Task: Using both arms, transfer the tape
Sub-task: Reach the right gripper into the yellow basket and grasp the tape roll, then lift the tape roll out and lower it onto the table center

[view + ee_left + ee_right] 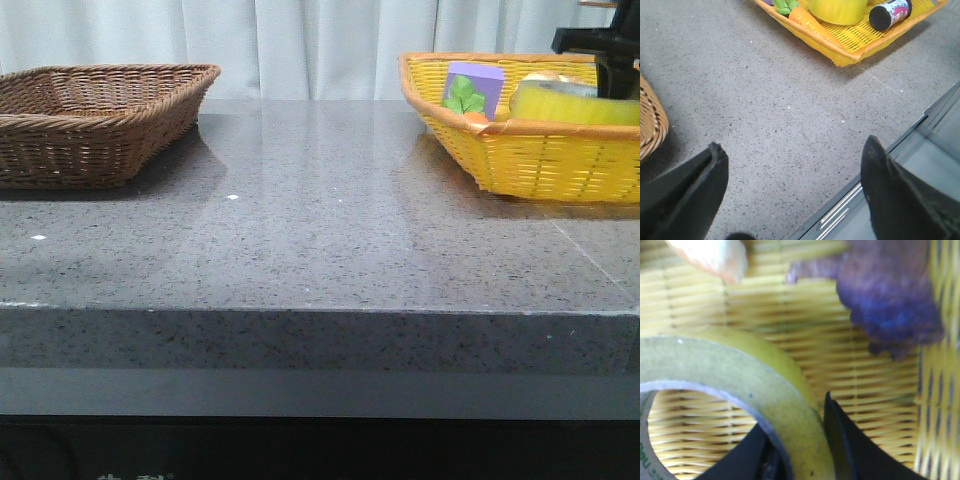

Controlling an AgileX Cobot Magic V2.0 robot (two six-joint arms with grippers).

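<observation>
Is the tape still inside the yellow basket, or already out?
Inside: the tape lies on the yellow basket's weave, with the right gripper's fingers around its wall.

The tape (740,390) is running off the frame at seven o'clock; a blurred purple thing (890,295) is sitting at one o'clock, too soft to identify.

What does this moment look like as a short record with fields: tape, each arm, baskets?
tape: yellow roll lying in the yellow basket, on the right of the table
right gripper: inside the yellow basket, jaws astride the roll's wall, one inside the core, one outside
left gripper: open, empty, above bare table
brown basket: on the left, nothing seen inside
other items in yellow basket: carrot, bottle, purple box
</observation>
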